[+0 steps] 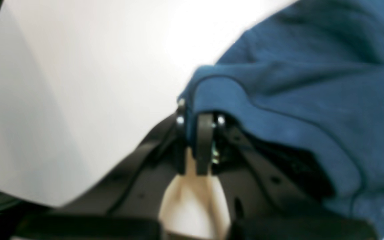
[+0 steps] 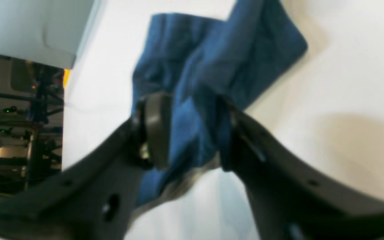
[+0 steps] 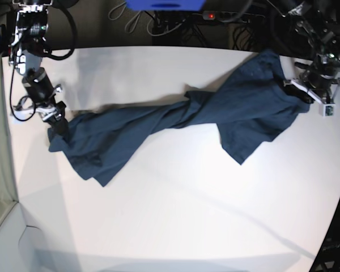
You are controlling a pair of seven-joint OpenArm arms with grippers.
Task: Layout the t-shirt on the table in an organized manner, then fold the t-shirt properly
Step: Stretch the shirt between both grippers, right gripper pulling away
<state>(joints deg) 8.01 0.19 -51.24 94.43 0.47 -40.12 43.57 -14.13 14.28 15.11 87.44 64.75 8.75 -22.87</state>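
Observation:
The dark navy t-shirt (image 3: 158, 122) lies stretched across the white table (image 3: 175, 198) from left to far right, twisted at its middle. My left gripper (image 3: 294, 88) is shut on the shirt's far-right edge. In the left wrist view the left gripper (image 1: 195, 113) pinches a hemmed fold of the t-shirt (image 1: 312, 83). My right gripper (image 3: 58, 126) is at the shirt's left end. In the right wrist view the right gripper (image 2: 193, 133) has bunched t-shirt (image 2: 212, 56) cloth between its fingers, over the table (image 2: 345, 100).
Cables, a blue object (image 3: 164, 4) and a power strip (image 3: 212, 16) sit beyond the table's back edge. The table's curved edge (image 3: 337, 187) runs down the right side. Dark equipment (image 2: 18, 116) stands past the table edge in the right wrist view.

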